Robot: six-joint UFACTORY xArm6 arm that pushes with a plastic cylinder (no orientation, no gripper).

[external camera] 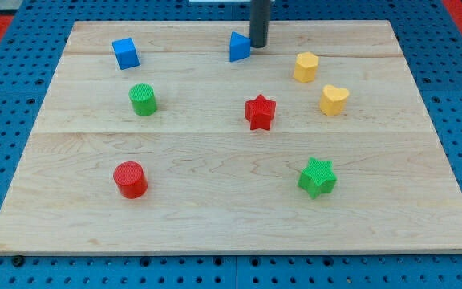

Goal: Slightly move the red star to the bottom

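Observation:
The red star [260, 111] lies a little right of the board's middle. My tip [258, 45] is near the view's top, well above the red star and right beside the blue triangular block [239, 46], on its right side. Whether the tip touches that block cannot be told.
A blue cube [125, 53] sits at the top left. A green cylinder [143, 99] and a red cylinder [130, 179] are on the left. A yellow block [305, 67] and a yellow heart [334, 99] are right of the star. A green star [318, 177] is lower right. The wooden board [231, 233] lies on a blue pegboard.

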